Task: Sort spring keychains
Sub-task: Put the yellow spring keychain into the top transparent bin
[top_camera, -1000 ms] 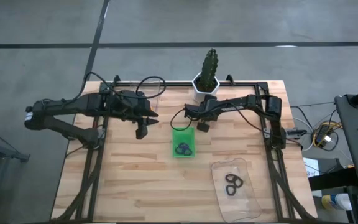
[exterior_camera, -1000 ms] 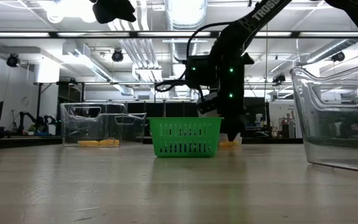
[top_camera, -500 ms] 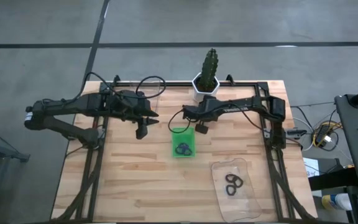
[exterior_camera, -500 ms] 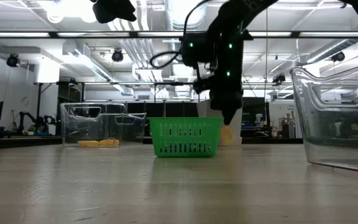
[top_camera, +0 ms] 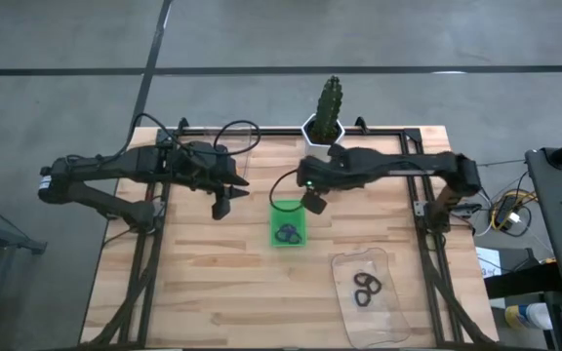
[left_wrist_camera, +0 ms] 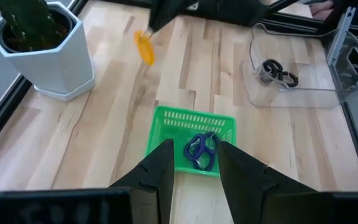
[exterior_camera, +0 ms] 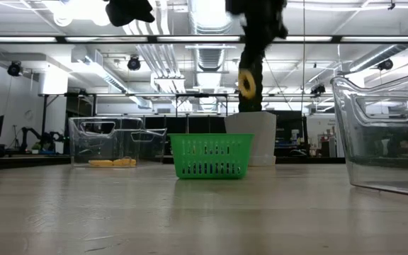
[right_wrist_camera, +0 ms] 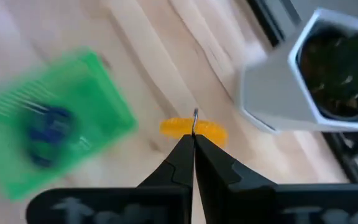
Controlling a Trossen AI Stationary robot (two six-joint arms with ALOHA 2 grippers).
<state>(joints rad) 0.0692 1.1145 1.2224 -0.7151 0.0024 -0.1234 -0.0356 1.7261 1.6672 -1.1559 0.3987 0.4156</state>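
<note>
Three black spring keychains (top_camera: 364, 287) sit in the clear tray (top_camera: 388, 317) at the lower right of the high view, nearest the front edge of the table (top_camera: 203, 292). Going up the frame, the green tray (top_camera: 274, 238) sits about dead centre with a couple of purple keychains (top_camera: 289, 233) in it; the left wrist view shows them (left_wrist_camera: 200, 150) lying loose on the tray's floor.

Right above the tray's upper right corner is the right gripper (top_camera: 313, 202). Its fingers are pinched together on the metal ring of an orange keychain (right_wrist_camera: 193, 129), so the coil dangles just under the tips. In the low view the orange loop (exterior_camera: 246, 83) hangs in the air in the upper middle, clear of the table and above the green tray (exterior_camera: 211, 156).

Over to the left of centre, the left gripper (top_camera: 221, 206) hangs above bare wood, well apart from the tray, fingers parted with nothing between them.

At the upper middle, at the table's back edge, stands a cactus in a white pot (top_camera: 324, 134). The low view also has another clear tray (exterior_camera: 115, 141) on the left, with something yellowish-orange (exterior_camera: 113, 162) lying in it; can't tell what.
</note>
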